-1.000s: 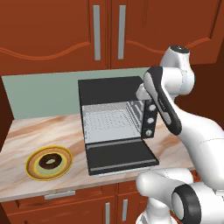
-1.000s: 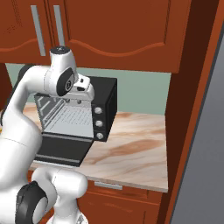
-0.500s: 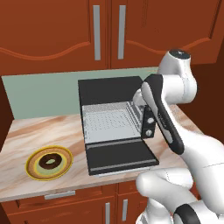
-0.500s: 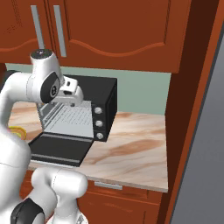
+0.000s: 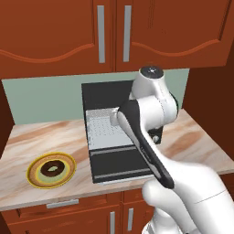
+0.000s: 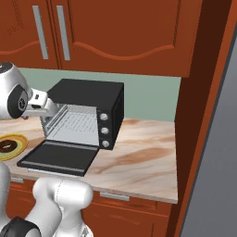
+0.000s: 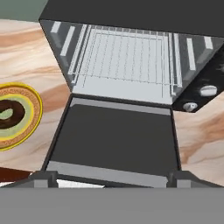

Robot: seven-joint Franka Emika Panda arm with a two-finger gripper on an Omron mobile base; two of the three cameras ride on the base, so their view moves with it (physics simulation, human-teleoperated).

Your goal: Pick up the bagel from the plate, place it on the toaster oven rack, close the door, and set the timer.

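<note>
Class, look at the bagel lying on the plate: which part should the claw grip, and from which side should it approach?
Probably from above, one finger in the hole and one outside, pinching the ring. The bagel lies flat on the plate, so its sides sit low.

Marbled beige counter (image 5: 27,137) bearing the plate (image 5: 51,170) and black toaster oven (image 6: 88,95), well apart.

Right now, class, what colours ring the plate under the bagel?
The plate has a yellow-orange rim, brown ring, pale green centre; clearest in the left base view.
</note>
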